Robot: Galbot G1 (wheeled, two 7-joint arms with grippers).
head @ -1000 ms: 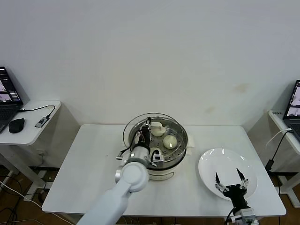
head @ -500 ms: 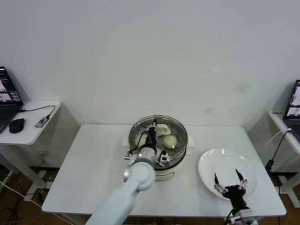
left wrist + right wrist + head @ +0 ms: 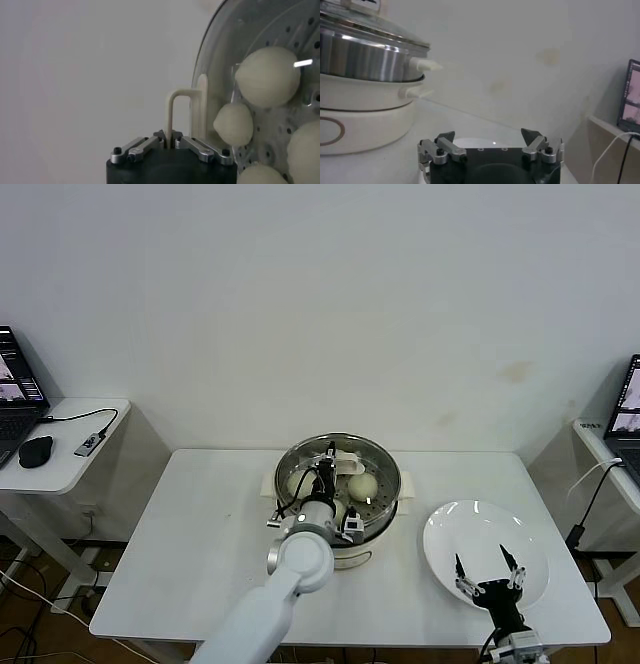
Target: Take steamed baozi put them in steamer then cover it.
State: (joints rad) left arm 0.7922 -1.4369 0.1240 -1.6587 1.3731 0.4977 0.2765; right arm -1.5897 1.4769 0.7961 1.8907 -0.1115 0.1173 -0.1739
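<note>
The steel steamer [image 3: 385, 506] stands on its cream-white base at the table's middle back. The clear glass cover [image 3: 375, 459] lies over its rim. My left gripper [image 3: 328, 456] is shut on the cover's cream-white handle [image 3: 186, 112]. Through the glass in the left wrist view I see several cream-white baozi [image 3: 267, 76] on the perforated tray. Several baozi [image 3: 363, 485] show in the head view. My right gripper [image 3: 487, 572] is open and empty, low over the white plate [image 3: 440, 534]. In the right wrist view the right gripper [image 3: 490, 136] is open, with the steamer [image 3: 365, 65] and the cover on it off to one side.
The white round plate lies on the table's right part, bare of food. Side tables with laptops [image 3: 15, 384] flank the white table [image 3: 190, 534]. A mouse [image 3: 35, 450] lies on the left one.
My left gripper has carried the cover to the right, from offset over the steamer's left side to centred on its rim. The right gripper has barely shifted.
</note>
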